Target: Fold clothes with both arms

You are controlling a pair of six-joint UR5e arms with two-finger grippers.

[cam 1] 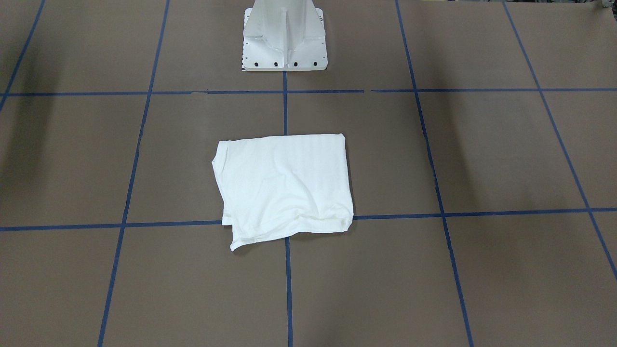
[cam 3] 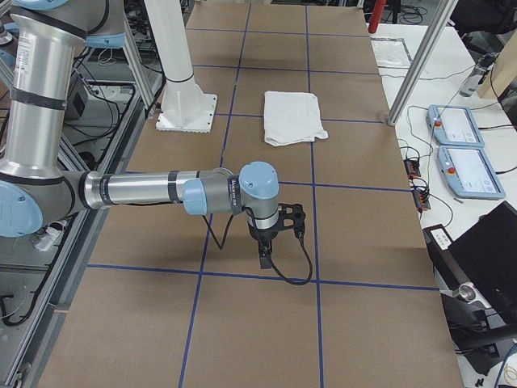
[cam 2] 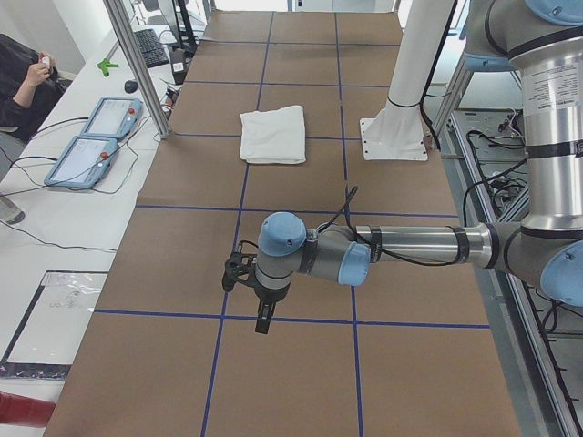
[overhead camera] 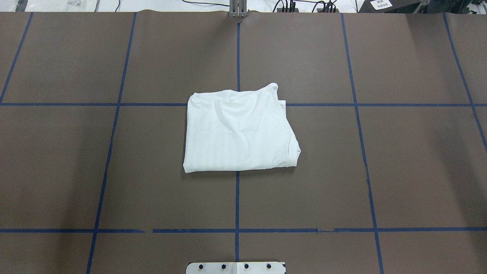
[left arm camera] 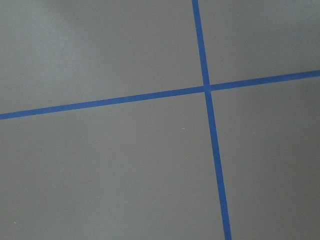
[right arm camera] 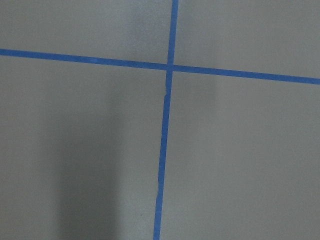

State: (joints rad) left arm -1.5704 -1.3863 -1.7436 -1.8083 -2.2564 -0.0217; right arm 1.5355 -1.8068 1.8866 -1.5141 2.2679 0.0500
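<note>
We note the white T-shirt (overhead camera: 239, 131) lying in a compact folded rectangle at the centre of the table (overhead camera: 399, 171), one far corner untidy. The left gripper (cam 2: 263, 320) and right gripper (cam 3: 264, 259) hang well apart from it, and we cannot tell whether either is open or closed. We judge the folding essentially complete.

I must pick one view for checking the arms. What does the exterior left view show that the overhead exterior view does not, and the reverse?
Only exterior left: the left arm, its tool over the table, away from the shirt; two pendants beside the table; a person. Only overhead: nothing of the arms. Both: cables beside the table, the folded shirt, the pedestal, the taped table.
</note>
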